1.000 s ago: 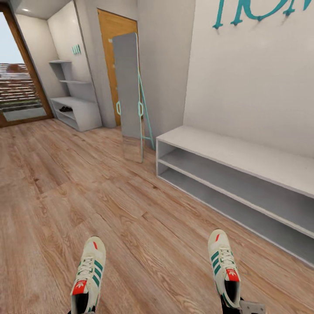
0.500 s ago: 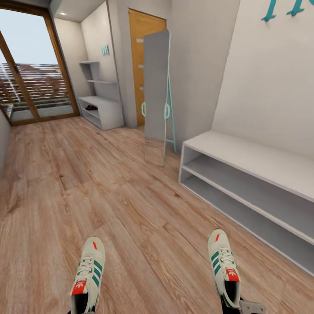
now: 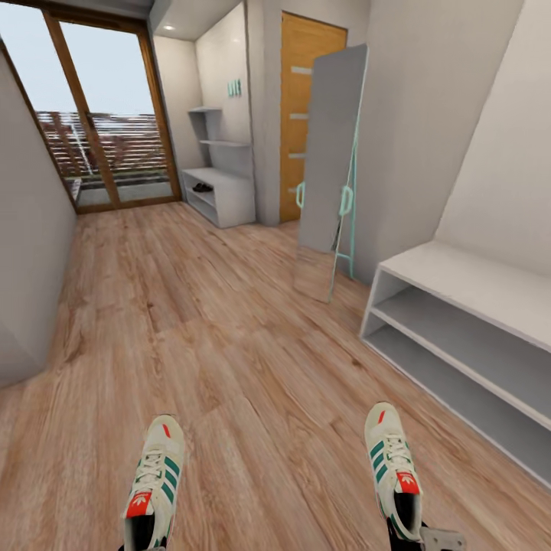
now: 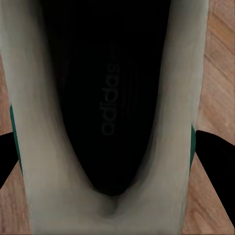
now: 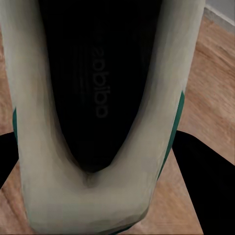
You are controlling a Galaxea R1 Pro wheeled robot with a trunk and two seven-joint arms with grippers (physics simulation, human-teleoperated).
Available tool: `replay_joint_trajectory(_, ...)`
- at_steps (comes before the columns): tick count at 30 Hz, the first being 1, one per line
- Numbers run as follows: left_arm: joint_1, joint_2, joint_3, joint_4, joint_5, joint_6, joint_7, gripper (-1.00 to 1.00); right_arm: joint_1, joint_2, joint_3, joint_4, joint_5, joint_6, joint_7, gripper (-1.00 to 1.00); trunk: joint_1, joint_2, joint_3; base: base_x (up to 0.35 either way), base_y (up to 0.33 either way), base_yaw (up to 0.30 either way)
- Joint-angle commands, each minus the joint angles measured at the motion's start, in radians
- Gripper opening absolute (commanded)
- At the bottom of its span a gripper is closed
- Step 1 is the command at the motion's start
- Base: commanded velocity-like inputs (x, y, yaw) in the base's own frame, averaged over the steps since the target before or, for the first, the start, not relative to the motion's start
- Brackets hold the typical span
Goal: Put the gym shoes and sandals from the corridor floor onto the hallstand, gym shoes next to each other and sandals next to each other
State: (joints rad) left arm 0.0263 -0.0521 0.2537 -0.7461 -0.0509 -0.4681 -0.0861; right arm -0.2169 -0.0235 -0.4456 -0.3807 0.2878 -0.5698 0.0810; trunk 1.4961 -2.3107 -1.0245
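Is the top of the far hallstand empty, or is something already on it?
Empty. In the open compartment under the bench top of the hallstand lies a small dark item, too small to identify. Its upper shelves look bare.

Corridor, wood plank floor [image 3: 229, 329] running toward 12. Glazed door [image 3: 107, 122] with brown frame at 11, far end, daylight and slatted railing outside. Grey wall [image 3: 30, 252] close at 9. Orange door [image 3: 295, 115] at 12–1. Grey leaning mirror [image 3: 329, 161] with teal stand just in front of it, base on the floor. Grey bench [image 3: 467, 329] with two open slots at 2–3, against a white wall [image 3: 497, 168]. Recessed ceiling light [image 3: 167, 27] over the far alcove.
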Motion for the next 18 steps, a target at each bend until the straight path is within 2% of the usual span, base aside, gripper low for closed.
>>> replay_joint_trajectory(1,0.0,-0.002,0.007,-0.001,-0.005,-0.001,-0.009,-1.0,-0.001,0.001,-0.008,0.0,0.004,-0.004,0.008,-1.0,0.0,0.0,-0.001,0.281,0.21,0.273)
replay_joint_trajectory(10,0.0,-0.002,0.006,-0.001,-0.006,-0.001,-0.009,-1.0,-0.001,0.001,-0.008,0.0,0.004,-0.004,0.008,-1.0,0.0,0.0,-0.001,0.281,0.207,0.273)
replay_joint_trajectory(18,0.0,-0.002,0.001,-0.001,-0.007,-0.001,-0.009,-1.0,-0.001,0.001,-0.008,0.0,0.004,-0.004,0.008,-1.0,0.0,0.0,-0.001,0.324,0.054,0.274)
